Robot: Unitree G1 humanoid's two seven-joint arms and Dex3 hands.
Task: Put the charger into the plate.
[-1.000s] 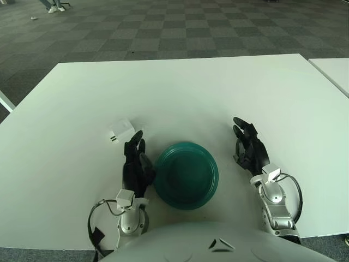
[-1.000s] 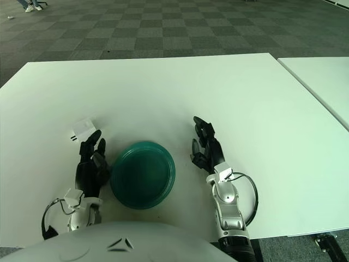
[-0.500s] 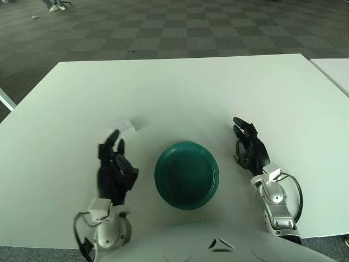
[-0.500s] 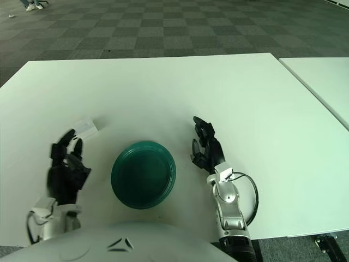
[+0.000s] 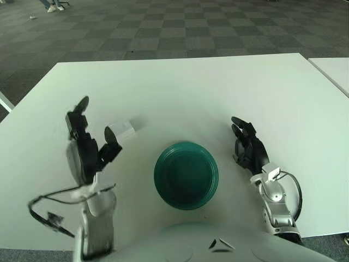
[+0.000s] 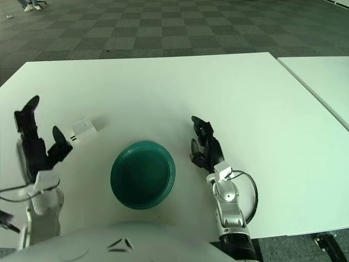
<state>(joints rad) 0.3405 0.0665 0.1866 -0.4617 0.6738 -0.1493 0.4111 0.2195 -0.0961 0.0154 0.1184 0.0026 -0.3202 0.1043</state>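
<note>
Stereo head view of a smooth, matte white tabletop (image 5: 180, 87) with a straight far edge, beyond which lies a floor (image 5: 163, 27) of dark grey checkered carpet tiles; a second white surface (image 5: 335, 68) shows at the 2 o'clock corner. A round, shallow plate (image 5: 186, 174) of glossy teal material, with a raised rim and flat well, lies flat near the near edge of the tabletop, its well holding nothing. The charger (image 5: 121, 130), a small white block with rounded corners and a smooth plastic look, lies on the tabletop at about 10 o'clock from the plate and apart from its rim. The left hand (image 5: 87, 147), black-jointed with a pale palm casing and a loose dark cable at the wrist, is raised upright at the plate's 9 o'clock side; its fingers (image 5: 78, 115) are spread wide and hold nothing. The charger appears just beyond the tip of the shorter finger, toward 1 o'clock from the palm, and whether the two touch cannot be told. The right hand (image 6: 206, 144), of the same black segmented build on a silver forearm with a looped cable, shows beside the plate at its 3 o'clock side, fingers loosely extended toward 12 o'clock and grasping nothing.
</note>
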